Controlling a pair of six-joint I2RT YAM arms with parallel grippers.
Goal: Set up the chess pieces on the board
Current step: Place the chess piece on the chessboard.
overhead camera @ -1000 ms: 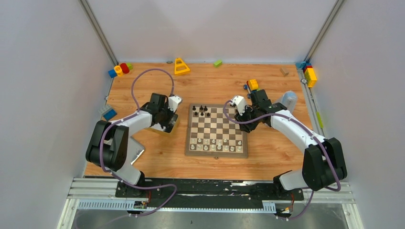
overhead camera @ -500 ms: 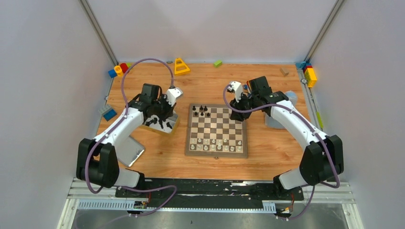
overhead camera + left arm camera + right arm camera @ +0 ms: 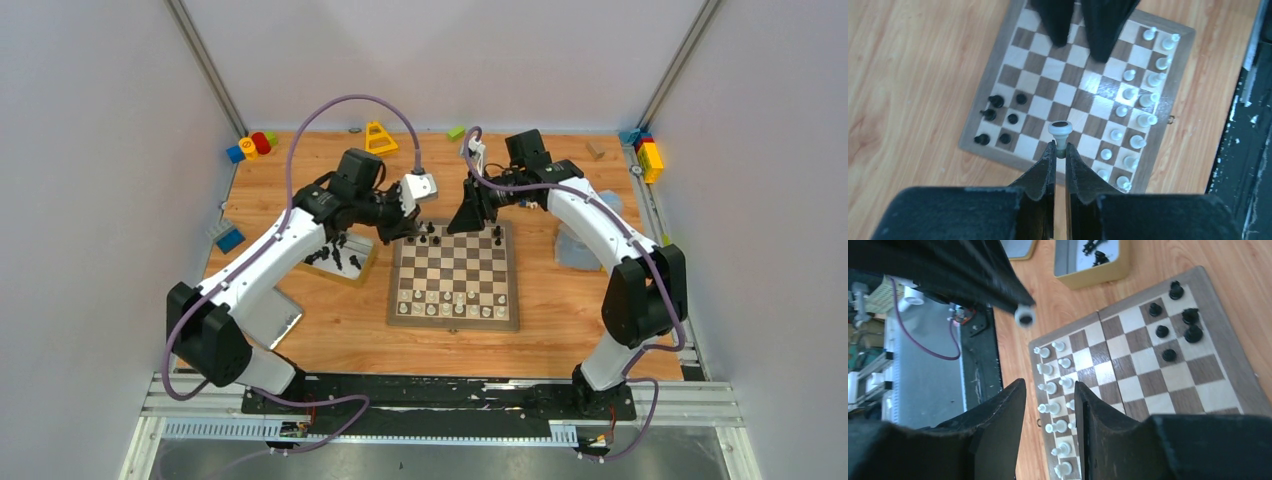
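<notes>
Pale walls [image 3: 100, 150] boxing in a wooden tabletop [image 3: 560, 300]. At centre frame, the board [image 3: 455, 320], with bare wood all round, widest at lower right. Both arms leaning in over its top edge from upper left and upper right. Left of it, a tin [image 3: 365, 262] with dark pieces inside. Toy blocks [image 3: 250, 146] along the top edge. Two rows of pale chess pieces [image 3: 450, 303] along the board's lower edge, black chess pieces [image 3: 425, 233] at its upper left. Jaws of the left gripper [image 3: 1059, 150] clamped on a pale piece [image 3: 1060, 131]. Those of the right gripper [image 3: 1050, 390] apart, nothing between.
</notes>
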